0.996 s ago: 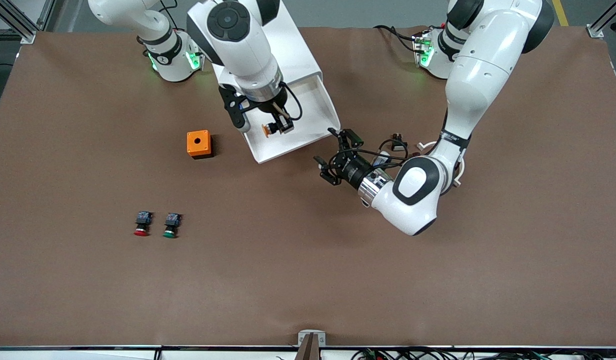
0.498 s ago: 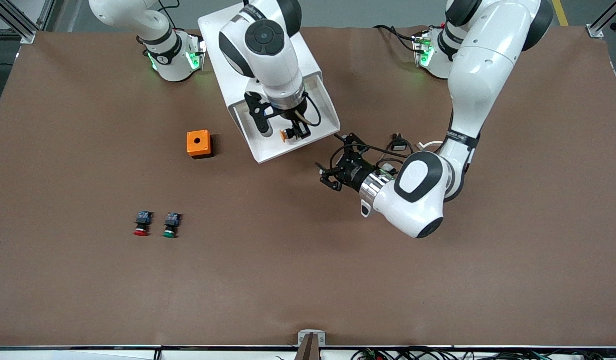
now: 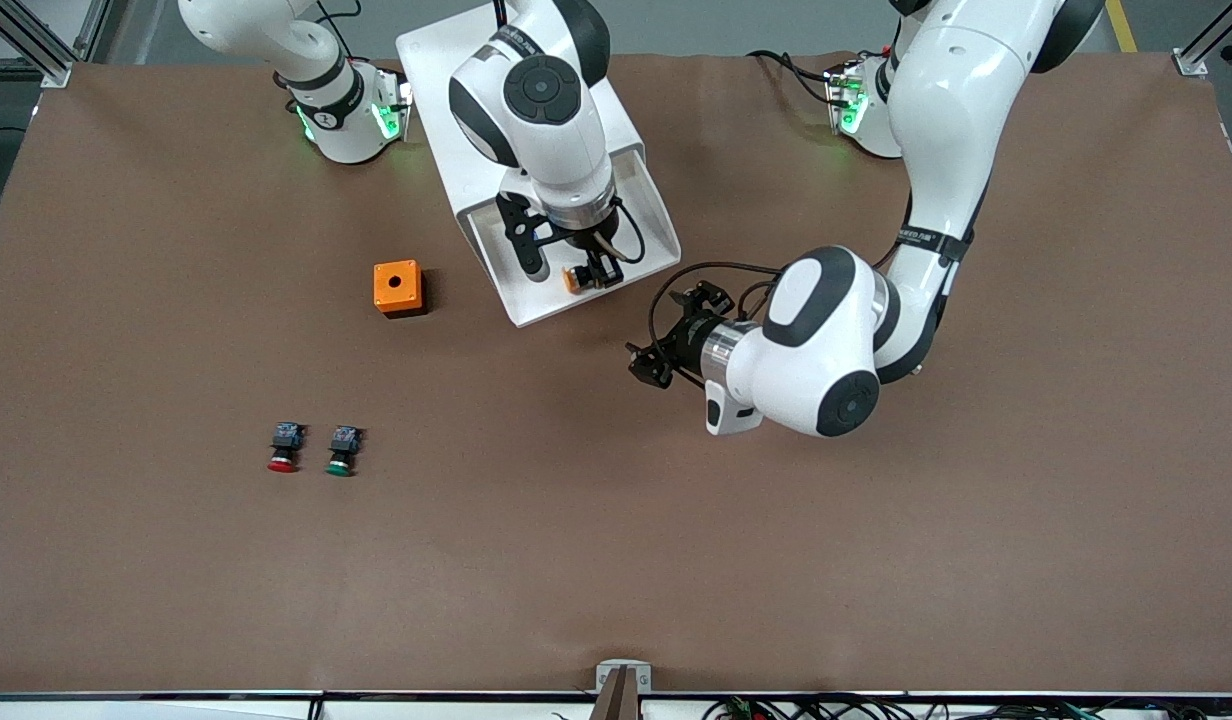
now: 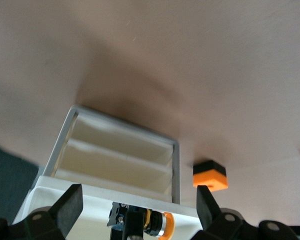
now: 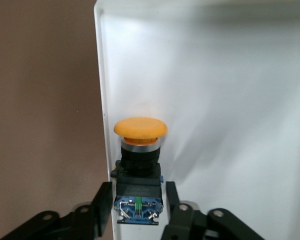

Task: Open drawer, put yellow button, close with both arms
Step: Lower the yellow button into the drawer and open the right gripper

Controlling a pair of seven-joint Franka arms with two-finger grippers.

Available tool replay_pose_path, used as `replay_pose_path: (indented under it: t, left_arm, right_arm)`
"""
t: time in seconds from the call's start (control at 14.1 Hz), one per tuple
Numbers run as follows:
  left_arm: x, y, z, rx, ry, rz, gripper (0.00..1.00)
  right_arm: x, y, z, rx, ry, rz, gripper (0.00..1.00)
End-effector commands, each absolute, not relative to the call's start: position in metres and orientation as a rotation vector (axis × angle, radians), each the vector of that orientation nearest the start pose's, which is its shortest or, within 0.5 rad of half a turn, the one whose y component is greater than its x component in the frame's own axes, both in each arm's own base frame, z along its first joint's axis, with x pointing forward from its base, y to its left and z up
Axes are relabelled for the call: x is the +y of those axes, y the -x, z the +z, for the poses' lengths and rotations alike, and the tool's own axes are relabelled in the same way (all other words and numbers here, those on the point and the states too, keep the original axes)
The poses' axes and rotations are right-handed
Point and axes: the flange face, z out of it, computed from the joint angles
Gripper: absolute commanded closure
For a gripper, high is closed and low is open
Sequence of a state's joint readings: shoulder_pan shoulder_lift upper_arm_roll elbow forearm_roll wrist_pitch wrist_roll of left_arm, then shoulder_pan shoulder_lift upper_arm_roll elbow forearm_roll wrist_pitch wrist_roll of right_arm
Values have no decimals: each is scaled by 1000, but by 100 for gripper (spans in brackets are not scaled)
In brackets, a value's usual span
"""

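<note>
Yellow button (image 5: 140, 160) in the pulled-out drawer (image 3: 631, 215).
Right end effector (image 5: 138, 210) fingers flank its body, grip unclear; left end effector (image 3: 656, 360), fingers apart, hovers over the table (image 3: 616, 520).

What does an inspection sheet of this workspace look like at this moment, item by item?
Surface: brown table, flat, unmarked.
Job's things: drawer pulled out of the white cabinet; yellow button low inside the drawer near its front wall.
Clutter: orange box; red button and green button side by side, nearer the front camera.
Grippers: right gripper over the drawer, fingers either side of the yellow button's body; left gripper open, beside the drawer's front.
Cables: black leads looped at both wrists.
Surroundings: metal frame posts at the table corners.
</note>
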State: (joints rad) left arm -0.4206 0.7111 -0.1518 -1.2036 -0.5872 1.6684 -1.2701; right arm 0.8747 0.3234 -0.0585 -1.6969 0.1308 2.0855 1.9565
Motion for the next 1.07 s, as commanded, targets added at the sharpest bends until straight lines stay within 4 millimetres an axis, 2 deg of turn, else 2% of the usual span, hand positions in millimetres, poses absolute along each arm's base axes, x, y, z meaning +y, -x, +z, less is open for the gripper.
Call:
replay_pose_path:
  t: [0.0, 0.14, 0.28, 0.5, 0.71, 1.0]
  left_arm:
    - [-419, -591, 380, -1192, 3004, 858, 0]
    - [-427, -586, 378, -1115, 3022, 739, 0]
    - [-436, -579, 381, -1023, 3048, 643, 0]
    - [-451, -570, 384, -923, 3076, 495, 0]
    - [-466, -558, 398, -843, 3097, 376, 0]
    - [-481, -547, 407, -751, 3118, 211, 0]
  right_arm:
    - [475, -447, 426, 1734, 2530, 105, 0]
    - [465, -456, 438, 1680, 2544, 96, 0]
    - [442, -471, 456, 1596, 2584, 92, 0]
    - [396, -499, 485, 1457, 2717, 141, 0]
    - [353, -522, 509, 1389, 2746, 140, 0]
    - [297, -543, 519, 1108, 2890, 156, 0]
